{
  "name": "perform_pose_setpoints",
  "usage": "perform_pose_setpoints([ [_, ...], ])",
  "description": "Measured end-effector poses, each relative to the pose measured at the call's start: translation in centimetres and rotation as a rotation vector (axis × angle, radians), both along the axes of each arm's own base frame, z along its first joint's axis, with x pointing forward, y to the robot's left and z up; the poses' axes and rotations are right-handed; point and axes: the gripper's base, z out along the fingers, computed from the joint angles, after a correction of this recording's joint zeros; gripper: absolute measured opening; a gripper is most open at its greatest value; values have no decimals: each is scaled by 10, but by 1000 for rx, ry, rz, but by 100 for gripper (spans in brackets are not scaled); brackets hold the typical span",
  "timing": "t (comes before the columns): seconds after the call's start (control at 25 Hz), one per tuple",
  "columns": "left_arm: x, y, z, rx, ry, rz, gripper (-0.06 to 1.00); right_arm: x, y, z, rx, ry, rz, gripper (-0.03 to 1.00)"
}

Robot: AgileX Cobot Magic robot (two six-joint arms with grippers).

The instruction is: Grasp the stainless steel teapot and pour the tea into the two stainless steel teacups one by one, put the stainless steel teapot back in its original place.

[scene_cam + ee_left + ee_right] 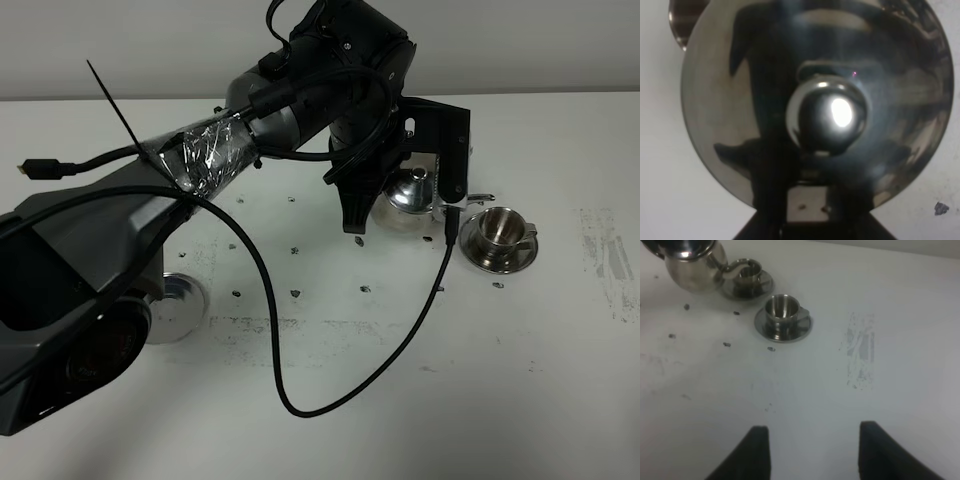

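The stainless steel teapot (408, 190) is at the table's centre right, seen from above in the left wrist view as a domed lid with a round knob (826, 117). My left gripper (805, 212) is shut on the teapot's handle (805, 200). In the right wrist view the teapot (690, 267) has its curved spout over the farther teacup (747, 275). Whether tea flows cannot be told. The nearer teacup (782, 310) stands on its saucer (500, 238) to the right of the pot. My right gripper (812, 452) hovers open over bare table, well away from the cups.
A round steel disc (180, 300) lies on the left of the table beside my left arm (200, 150). A black cable (290, 400) loops across the front middle. Dark specks and a scuffed patch (860, 352) mark the white tabletop.
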Motion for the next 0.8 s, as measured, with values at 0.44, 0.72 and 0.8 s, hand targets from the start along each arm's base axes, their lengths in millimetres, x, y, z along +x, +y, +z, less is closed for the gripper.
perform_pose_setpoints([
  [0.44,5,-3,-4,-14,-40,1,19,0,0,0,1,0,-1,42],
  [0.72,8,-3,-16,22,-42,26,19,0,0,0,1,0,-1,42],
  [0.8,7,-5,-19,33,-35,26,19,0,0,0,0,0,0,42],
])
